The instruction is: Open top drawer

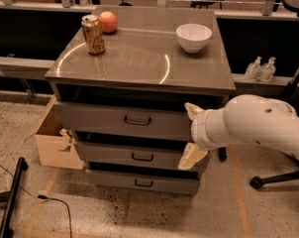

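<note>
Top drawer (105, 119): grey metal, widest of the three and with the tallest front, right under the cabinet top (139, 63), a dark gap showing above its upper edge. Carries a small black handle (137, 120) at its centre. Sits above a narrower middle drawer (110, 152) and a bottom drawer (115, 180), each with its own black handle, the fronts stepping inward toward the floor.

Gripper (192, 134) at the right end of the top drawer's front, on a thick white arm (258, 125) reaching in from the right. Spread wide and holding nothing: one cream finger (193, 111) by the drawer's upper right corner, the other down over the middle drawer's right end. Well to the right of the handle.

Gold can (93, 33) with dark print, too small to read. Same for the labels on two pale bottles (261, 69) on the ledge to the right.

Glossy grey top with a curved streak of reflected light; can and a pinkish-orange fruit (108, 22) at the back left, white bowl (194, 37) at the back right. Open cardboard box (53, 145) against the cabinet's left side. Speckled floor (115, 212) with orange tape lines (45, 192) and a black cable (55, 202); black chair base (268, 180) at the right.
</note>
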Tool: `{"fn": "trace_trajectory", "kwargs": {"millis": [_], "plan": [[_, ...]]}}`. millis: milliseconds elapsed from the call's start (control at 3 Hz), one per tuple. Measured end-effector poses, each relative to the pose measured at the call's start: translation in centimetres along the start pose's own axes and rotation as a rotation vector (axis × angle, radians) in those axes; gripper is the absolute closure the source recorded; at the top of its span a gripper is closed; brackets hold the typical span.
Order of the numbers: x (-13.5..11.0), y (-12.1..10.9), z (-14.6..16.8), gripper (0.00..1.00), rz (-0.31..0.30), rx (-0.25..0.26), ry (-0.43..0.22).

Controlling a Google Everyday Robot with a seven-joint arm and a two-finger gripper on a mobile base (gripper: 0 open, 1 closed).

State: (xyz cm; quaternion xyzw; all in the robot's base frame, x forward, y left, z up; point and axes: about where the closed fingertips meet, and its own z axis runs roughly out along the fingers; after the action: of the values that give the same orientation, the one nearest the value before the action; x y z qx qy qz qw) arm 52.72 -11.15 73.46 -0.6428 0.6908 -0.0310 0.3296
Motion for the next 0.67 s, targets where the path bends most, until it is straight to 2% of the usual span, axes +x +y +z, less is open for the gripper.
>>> {"fn": "trace_trajectory", "kwargs": {"millis": [667], "plan": [[1.3, -2.8, 4.7, 0.00, -0.063, -0.035, 0.059]]}}
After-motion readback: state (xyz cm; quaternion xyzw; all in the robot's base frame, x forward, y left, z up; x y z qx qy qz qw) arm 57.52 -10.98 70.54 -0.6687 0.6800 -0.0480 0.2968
